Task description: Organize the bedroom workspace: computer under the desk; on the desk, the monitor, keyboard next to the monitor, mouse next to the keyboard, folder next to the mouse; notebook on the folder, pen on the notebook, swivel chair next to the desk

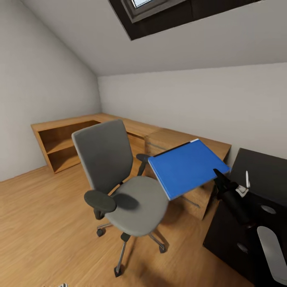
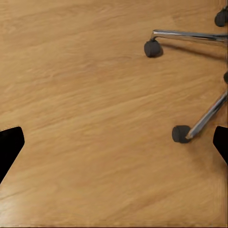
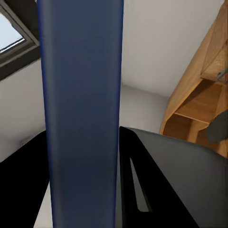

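The right tool (image 1: pixel 221 179) is pinching the folder (image 1: pixel 187 168) by its near right corner and holding it in the air, tilted, between the chair (image 1: pixel 119 175) and the desk (image 1: pixel 259 175). The folder is clear of the seat and touching neither the chair nor the desk. In the right wrist view the folder (image 3: pixel 83 114) is running as a dark blue band between the two black fingers (image 3: pixel 156 190), which are pressing against its faces.

The chair is standing on the wood floor (image 1: pixel 40 223) just off the desk's left edge, its seat bare and its back turned toward the low wooden shelving (image 1: pixel 63 139) along the far walls. A slim white object, possibly the pen (image 1: pixel 247 179), is standing up at the desk's near left part beside the right arm; the picture is too coarse to be sure.

The left tool (image 2: pixel 114 142) is hanging over the floor with its fingertips (image 2: pixel 10 142) spread wide at the picture's sides, gripping nothing. Two of the chair's chrome legs and casters (image 2: pixel 180 134) are lying near it.
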You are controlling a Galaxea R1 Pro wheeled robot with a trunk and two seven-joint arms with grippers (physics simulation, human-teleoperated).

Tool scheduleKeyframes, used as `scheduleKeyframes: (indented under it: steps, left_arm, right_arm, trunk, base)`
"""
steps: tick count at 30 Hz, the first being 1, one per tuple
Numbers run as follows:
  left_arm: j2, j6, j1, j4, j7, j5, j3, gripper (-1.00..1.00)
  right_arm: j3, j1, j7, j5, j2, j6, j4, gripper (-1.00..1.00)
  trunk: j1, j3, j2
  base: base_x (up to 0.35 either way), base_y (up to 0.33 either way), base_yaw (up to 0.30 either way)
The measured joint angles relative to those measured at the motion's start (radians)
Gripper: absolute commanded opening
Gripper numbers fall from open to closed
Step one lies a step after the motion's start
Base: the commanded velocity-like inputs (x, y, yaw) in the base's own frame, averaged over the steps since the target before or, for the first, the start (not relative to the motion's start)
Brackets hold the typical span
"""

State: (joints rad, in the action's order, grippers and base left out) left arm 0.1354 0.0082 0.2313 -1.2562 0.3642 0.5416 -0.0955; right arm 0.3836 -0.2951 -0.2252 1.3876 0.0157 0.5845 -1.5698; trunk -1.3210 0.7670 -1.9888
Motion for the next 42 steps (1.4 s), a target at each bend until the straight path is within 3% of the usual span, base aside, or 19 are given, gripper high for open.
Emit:
scheduleKeyframes:
  steps: [8,20,25,28,31,33,42]
  left_arm:
    - [-0.001,0.005,0.0,0.014,-0.003,0.001,-0.001,1.0]
    - [-0.019,0.006,0.0,0.03,-0.002,0.002,-0.002,1.0]
    - [-0.043,0.007,0.0,0.057,-0.002,-0.001,-0.003,1.0]
    - [-0.061,0.007,0.0,0.071,-0.002,-0.019,-0.005,1.0]
    - [-0.078,0.007,0.0,0.136,-0.004,-0.075,-0.005,1.0]
    - [-0.087,0.007,-0.001,0.186,-0.006,-0.095,-0.004,1.0]
    - [-0.091,0.0,-0.002,0.22,-0.007,-0.111,-0.003,1.0]
  right_arm:
    - [0.0,0.0,0.003,0.0,-0.001,-0.003,0.001,-1.0]
    - [0.002,0.0,0.003,-0.004,0.0,-0.023,0.0,-1.0]
    - [0.005,0.0,0.003,-0.004,0.0,-0.023,0.0,-1.0]
    - [0.006,0.0,0.004,-0.004,0.0,-0.023,0.0,-1.0]
    - [0.004,0.0,0.003,-0.006,0.0,-0.028,0.0,-1.0]
    - [-0.001,0.0,0.003,-0.009,0.0,-0.042,0.0,-1.0]
    - [-0.009,0.0,0.003,-0.01,0.003,-0.056,0.0,-1.0]
  trunk:
    - [0.031,-0.025,0.056]
    - [0.077,-0.063,0.14]
    - [0.096,-0.078,0.175]
    - [0.108,-0.088,0.196]
    - [0.119,-0.097,0.217]
    - [0.127,-0.103,0.231]
    - [0.162,-0.132,0.294]
  base:
    - [-0.301,0.0,-0.269]
    - [-0.017,0.0,-0.285]
    - [0.0,0.0,-0.299]
    - [0.0,0.0,-0.3]
    - [0.0,0.0,-0.3]
    - [0.0,0.0,-0.3]
    - [0.0,0.0,-0.3]
